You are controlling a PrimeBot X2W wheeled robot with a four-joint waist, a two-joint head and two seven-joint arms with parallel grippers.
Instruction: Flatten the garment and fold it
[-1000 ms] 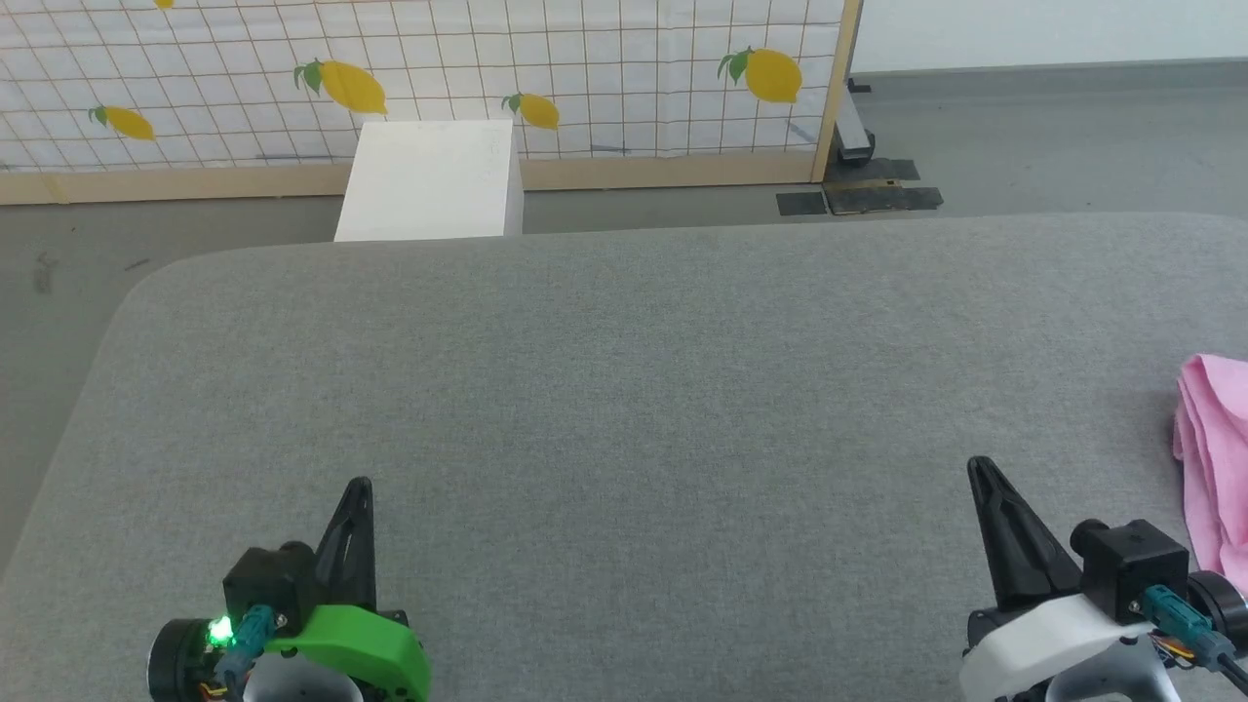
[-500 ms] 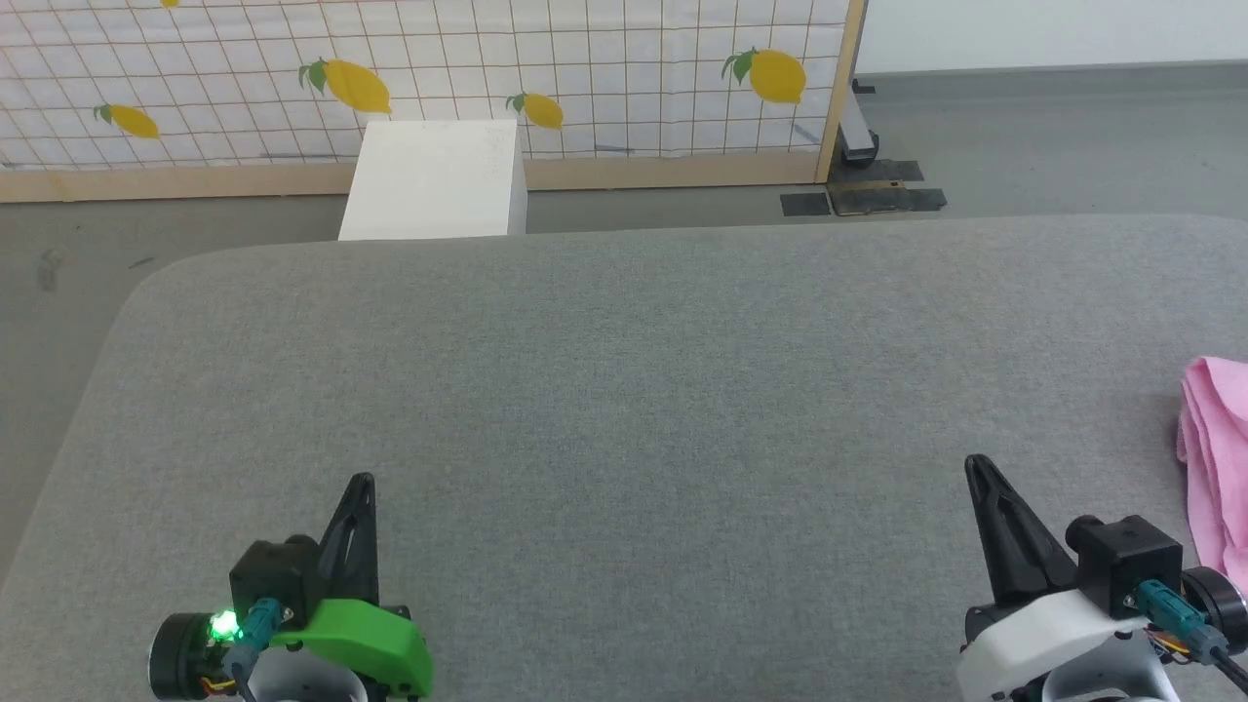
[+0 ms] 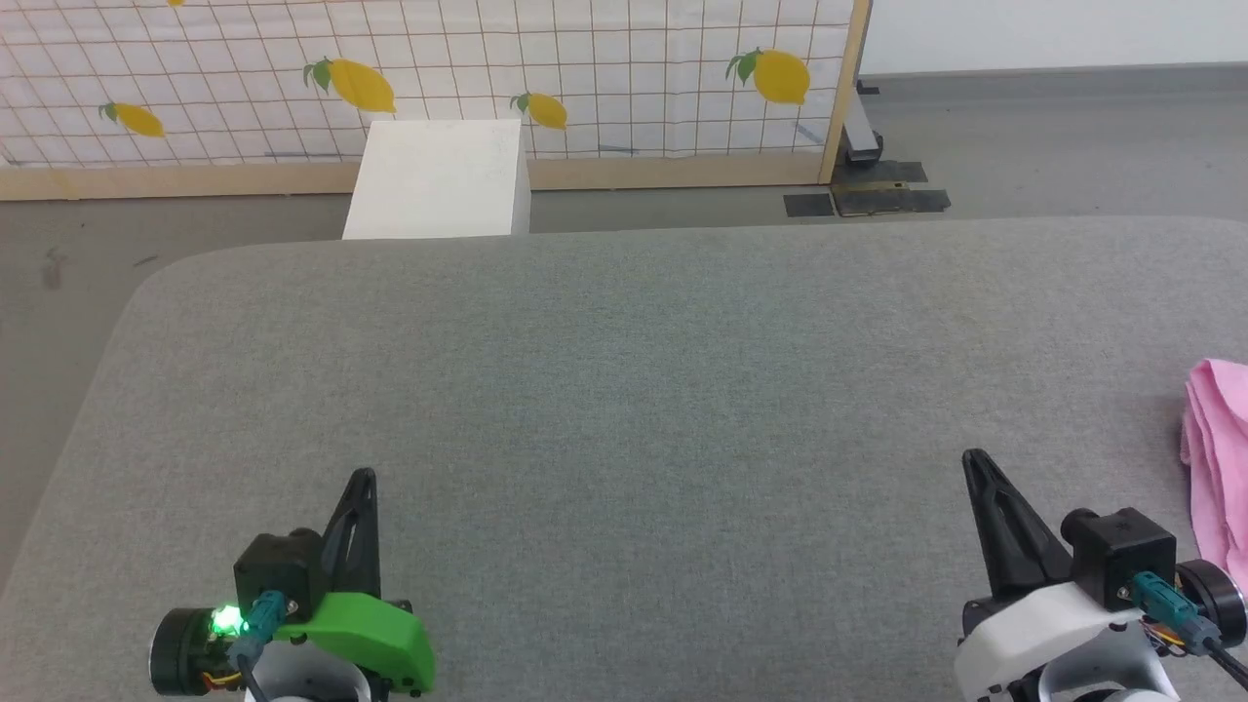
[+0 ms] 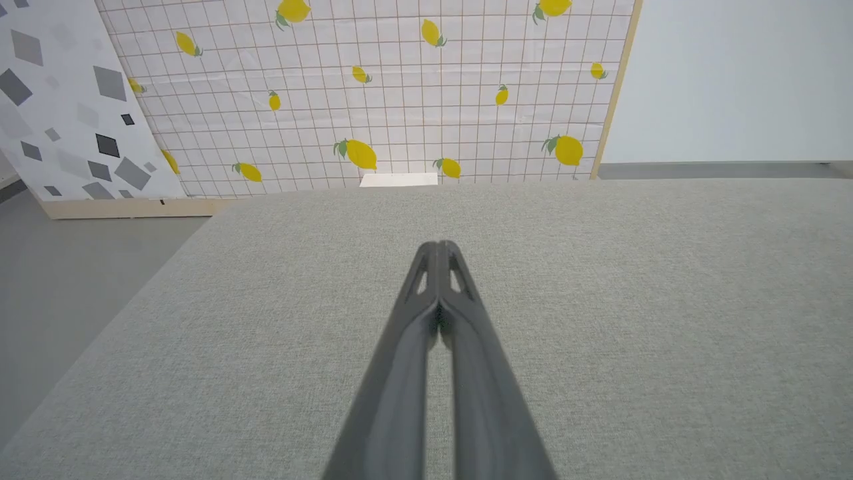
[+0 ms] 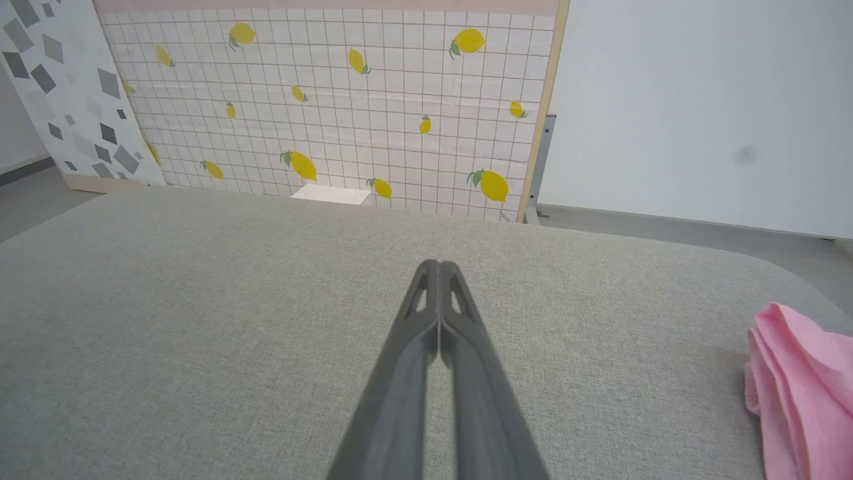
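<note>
Pink garment (image 3: 1221, 458), same spot as before.

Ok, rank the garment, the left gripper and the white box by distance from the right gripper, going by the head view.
1. garment, just right of the right gripper
2. left gripper, across the table, leftward
3. white box, beyond the table's far edge

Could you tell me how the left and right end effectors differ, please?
The left end effector has a green housing; the right end effector has a white housing. The right one sits near the pink garment; the left one lies far from it. Both are shut and empty.
</note>
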